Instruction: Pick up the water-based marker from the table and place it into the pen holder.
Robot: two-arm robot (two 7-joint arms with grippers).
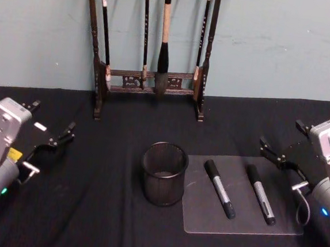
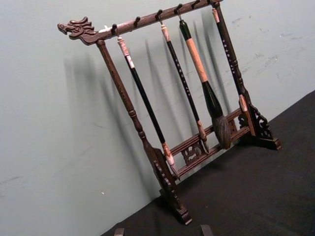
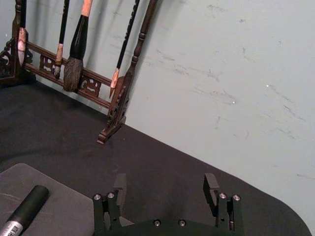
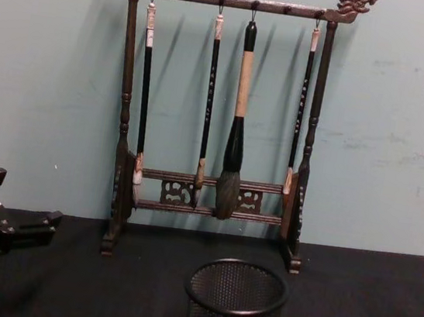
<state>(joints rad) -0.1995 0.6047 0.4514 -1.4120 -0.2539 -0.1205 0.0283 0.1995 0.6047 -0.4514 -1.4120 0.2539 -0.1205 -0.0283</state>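
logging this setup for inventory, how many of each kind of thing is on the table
markers: 2
pen holder: 1
brush rack: 1
hanging brushes: 4
grey mat: 1
total: 9

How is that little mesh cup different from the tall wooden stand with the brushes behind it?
The pen holder is short, round and made of black wire mesh; the brush rack is tall, of dark carved wood. The pen holder looks empty; the brush rack carries four hanging brushes. The pen holder stands mid-table, the brush rack behind it by the wall. Both stand upright on the black table.
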